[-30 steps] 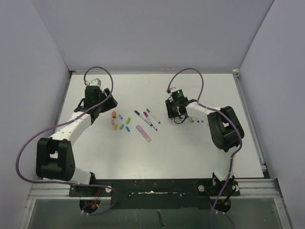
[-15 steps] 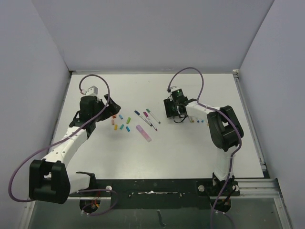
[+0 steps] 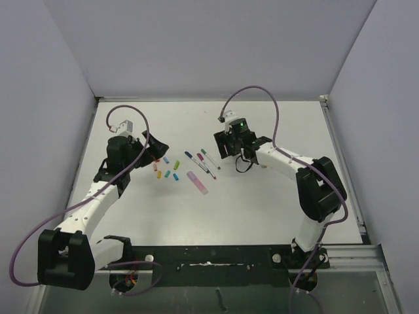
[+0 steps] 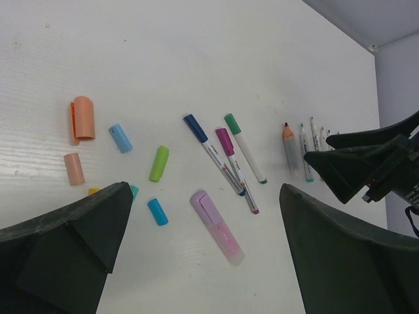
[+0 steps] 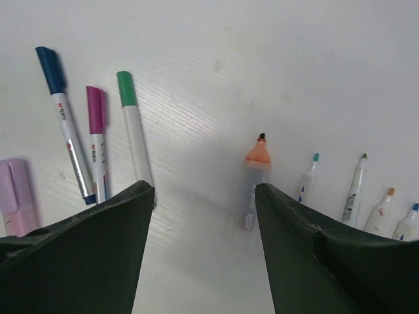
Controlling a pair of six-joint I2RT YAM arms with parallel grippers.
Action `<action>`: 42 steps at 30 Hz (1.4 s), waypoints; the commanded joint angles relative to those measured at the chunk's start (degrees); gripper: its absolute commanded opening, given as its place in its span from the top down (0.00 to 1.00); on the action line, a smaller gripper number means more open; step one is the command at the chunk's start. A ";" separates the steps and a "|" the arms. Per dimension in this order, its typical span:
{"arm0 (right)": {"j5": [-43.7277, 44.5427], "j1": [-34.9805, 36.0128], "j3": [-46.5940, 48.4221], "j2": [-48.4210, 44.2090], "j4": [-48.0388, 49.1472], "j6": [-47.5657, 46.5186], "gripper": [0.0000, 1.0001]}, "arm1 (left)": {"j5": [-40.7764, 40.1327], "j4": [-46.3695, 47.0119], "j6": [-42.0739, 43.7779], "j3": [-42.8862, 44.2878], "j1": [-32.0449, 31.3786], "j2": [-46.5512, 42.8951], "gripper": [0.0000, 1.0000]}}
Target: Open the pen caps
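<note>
From the arms' side of the table (image 3: 262,209), the nearest item is the pink highlighter (image 4: 217,226), lying flat and slanted from 10 to 4 o'clock.

At its 9 to 10 o'clock the loose pen caps lie scattered, each apart from the others and from any pen. Closest is a cyan cap (image 4: 157,211), then a green cap (image 4: 159,163). A blue cap (image 4: 120,138) and a pale orange cap (image 4: 74,169) come next, and farthest out is a fatter orange cap (image 4: 83,118). A yellow cap (image 3: 159,174) and a teal cap (image 3: 167,174) sit at the near edge of the scatter.

At the highlighter's 12 o'clock three pens lie close together with their caps still on and pointing towards 11 o'clock. They are the blue-capped pen (image 5: 62,118), the magenta-capped pen (image 5: 97,140) and the green-capped pen (image 5: 133,124).

At their 3 o'clock is a row of bare-tipped pens. The grey orange-tipped pen (image 5: 255,176) comes first, with four thinner uncapped pens (image 5: 353,186) beyond it.

The left gripper (image 4: 204,190) hangs above the caps at their 11 o'clock, its fingers (image 4: 72,242) spread wide and holding nothing.

The right gripper (image 5: 204,186) hangs at 1 o'clock of the capped pens. Its jaws are also parted and empty, and they frame bare table between the green-capped pen and the orange-tipped pen.
</note>
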 commanded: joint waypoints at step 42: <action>-6.51 4.80 10.27 18.75 -6.82 -1.97 0.76 | 2.27 4.04 -1.86 -0.94 -0.09 -5.31 0.03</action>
